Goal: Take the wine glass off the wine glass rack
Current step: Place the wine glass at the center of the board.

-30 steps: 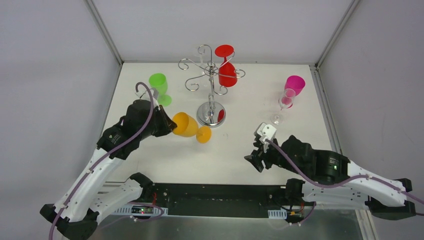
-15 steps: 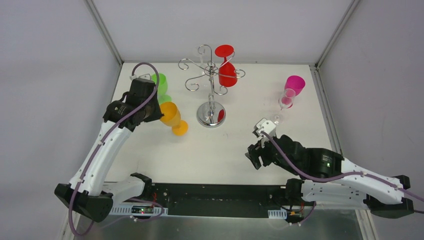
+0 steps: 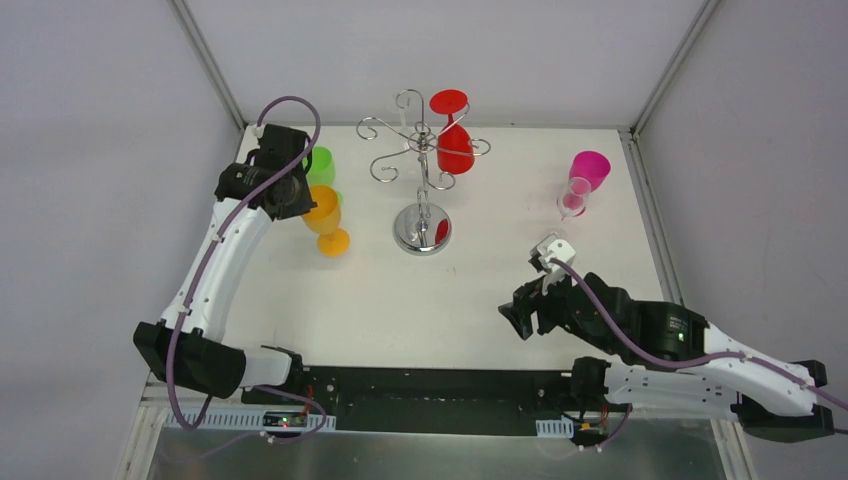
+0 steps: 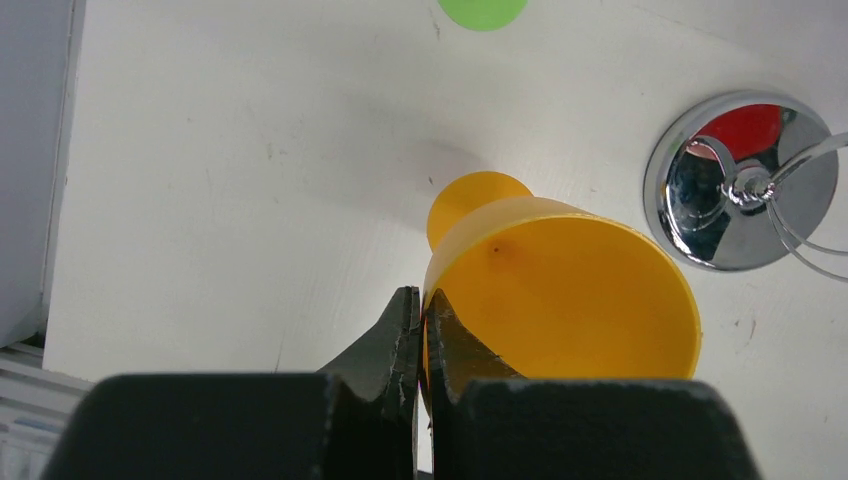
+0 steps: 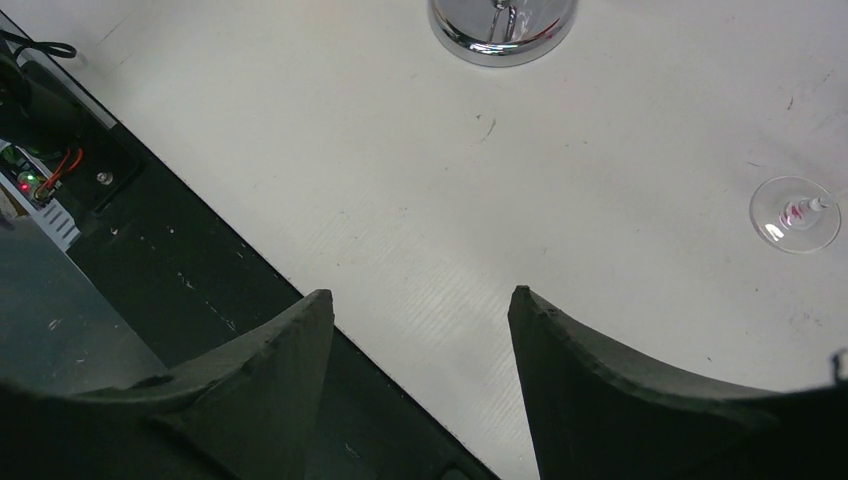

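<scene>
The chrome wine glass rack stands at the back centre on its round mirrored base. A red wine glass hangs upside down from one of its right arms. My left gripper is shut on the rim of an orange wine glass, one finger inside the bowl and one outside. That glass is nearly upright, foot down by the table, left of the rack. My right gripper is open and empty over the near right of the table.
A green glass stands just behind the orange one. A magenta glass and a clear glass stand at the back right; the clear glass's foot shows in the right wrist view. The table's near edge lies under my right gripper.
My left arm has swung the orange glass back and to the left, turning it from lying sideways to nearly upright beside the green glass. My right gripper drew slightly right and opened a little.
</scene>
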Motion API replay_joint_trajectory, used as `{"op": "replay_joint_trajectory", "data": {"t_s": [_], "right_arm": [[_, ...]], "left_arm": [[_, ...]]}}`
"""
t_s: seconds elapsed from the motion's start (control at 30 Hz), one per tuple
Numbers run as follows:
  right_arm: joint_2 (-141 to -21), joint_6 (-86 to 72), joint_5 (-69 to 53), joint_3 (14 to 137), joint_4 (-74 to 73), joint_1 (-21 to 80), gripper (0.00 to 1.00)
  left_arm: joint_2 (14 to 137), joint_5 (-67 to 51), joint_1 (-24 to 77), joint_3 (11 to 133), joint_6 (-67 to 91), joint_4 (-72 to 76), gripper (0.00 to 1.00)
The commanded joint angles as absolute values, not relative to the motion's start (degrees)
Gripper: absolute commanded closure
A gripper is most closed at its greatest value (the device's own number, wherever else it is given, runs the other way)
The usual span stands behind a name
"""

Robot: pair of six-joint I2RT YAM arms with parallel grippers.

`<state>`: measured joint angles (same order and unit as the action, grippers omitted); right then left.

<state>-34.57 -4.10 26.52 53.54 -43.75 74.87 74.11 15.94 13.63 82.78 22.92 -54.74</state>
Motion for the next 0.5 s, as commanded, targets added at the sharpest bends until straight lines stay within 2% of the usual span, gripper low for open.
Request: {"op": "replay_joint_trajectory", "data": {"t_s": [0.0, 0.47], "right_arm": [[-33.15, -6.56, 26.32, 53.11, -43.64, 74.65, 0.32], [-32.26, -7.72, 25.36, 51.97, -42.82, 74.66, 0.31]], "left_arm": [[76.96, 17.47, 11.63, 86.39, 20.77, -55.82, 1.0], [83.15, 16.79, 7.3, 84.89, 19.43, -49.73, 1.0]]}}
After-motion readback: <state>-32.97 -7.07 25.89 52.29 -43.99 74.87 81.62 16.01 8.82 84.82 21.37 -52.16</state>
